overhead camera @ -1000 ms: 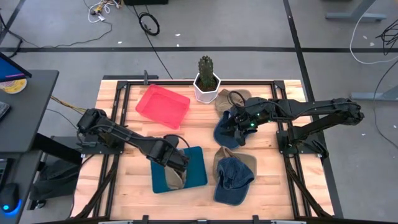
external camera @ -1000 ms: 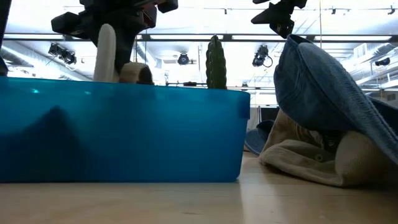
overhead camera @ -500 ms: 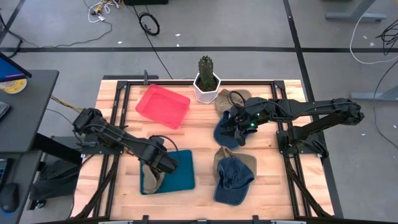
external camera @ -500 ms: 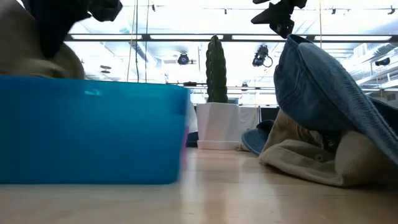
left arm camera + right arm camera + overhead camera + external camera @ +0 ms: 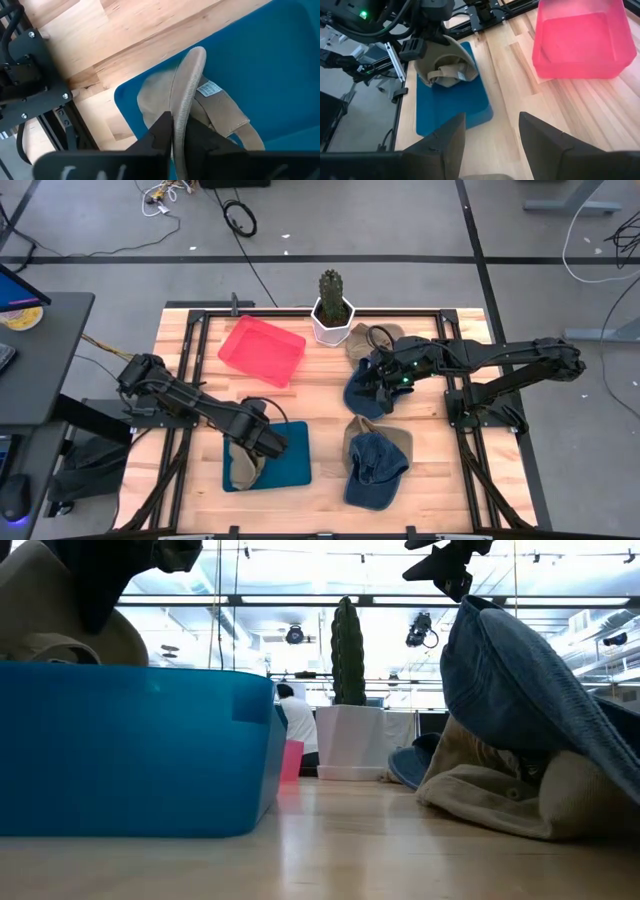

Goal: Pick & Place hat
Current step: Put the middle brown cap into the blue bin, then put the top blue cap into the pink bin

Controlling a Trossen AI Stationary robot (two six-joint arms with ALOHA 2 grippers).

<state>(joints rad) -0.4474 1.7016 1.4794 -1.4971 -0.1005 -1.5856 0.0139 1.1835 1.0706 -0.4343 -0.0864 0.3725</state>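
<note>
Over blue bin point(image 5: 290, 460): your left gripper point(image 5: 262, 442) pinches tan hat point(image 5: 243, 468) by brim, hat hanging partly inside bin, not released. Your right gripper point(image 5: 388, 380) hovers spread above denim hat point(image 5: 362, 392). Stacked hats point(image 5: 376, 465) left on table point(image 5: 320, 380). Judged: first placement nearly done.

Two dark jointed arms, black cables along the links, green indicator light, silver screws on black brackets
</note>
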